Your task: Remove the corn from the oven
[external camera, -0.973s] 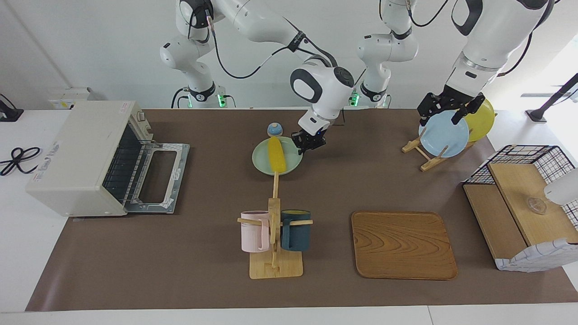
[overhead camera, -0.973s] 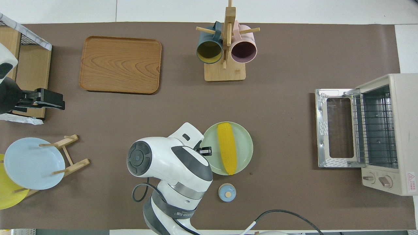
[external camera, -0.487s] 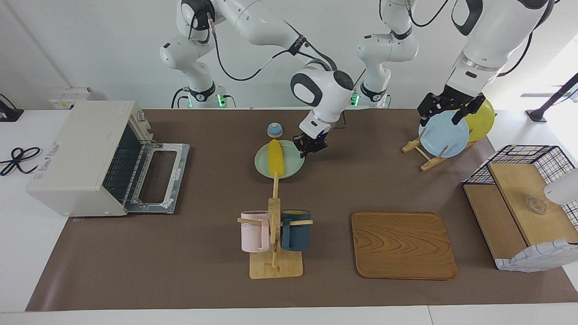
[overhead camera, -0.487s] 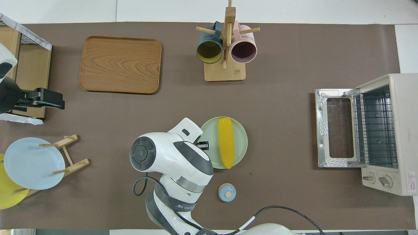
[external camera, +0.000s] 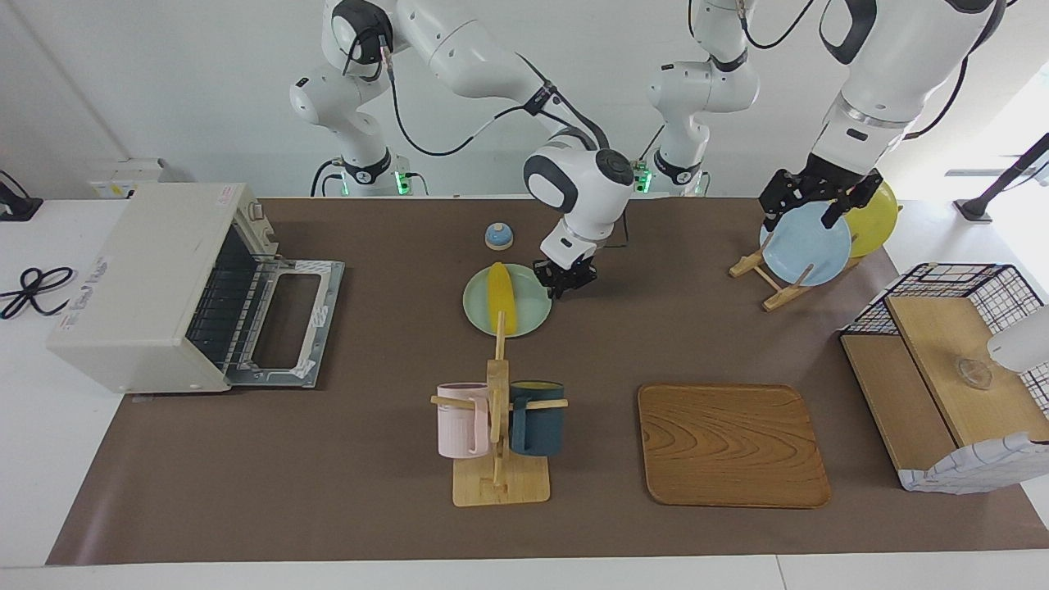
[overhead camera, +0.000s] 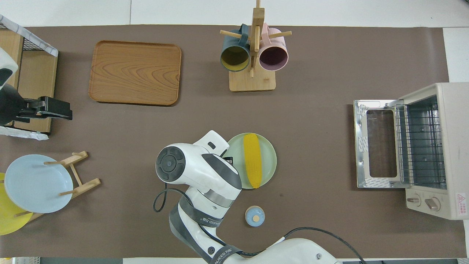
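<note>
The corn (external camera: 498,297) (overhead camera: 253,160), a bright yellow cob, lies on a pale green plate (external camera: 533,315) (overhead camera: 269,157) mid-table. The off-white oven (external camera: 139,279) (overhead camera: 452,146) stands at the right arm's end with its glass door (external camera: 287,319) folded down flat. Its wire rack (overhead camera: 419,143) is bare. My right gripper (external camera: 564,279) (overhead camera: 228,160) is low at the plate's rim, on the side toward the left arm's end, and the wrist hides most of it from above. My left gripper (external camera: 807,209) hangs open in the air near the plate rack.
A mug tree (external camera: 500,426) with a pink and a dark blue mug stands farther from the robots than the plate. A wooden tray (external camera: 732,445), a rack with blue and yellow plates (external camera: 807,246), a wire basket shelf (external camera: 951,369) and a small blue lid (external camera: 498,236) are also on the table.
The plate with the corn came down onto the table, a little farther from the robots, and the right gripper came with it. The left arm stayed still.
</note>
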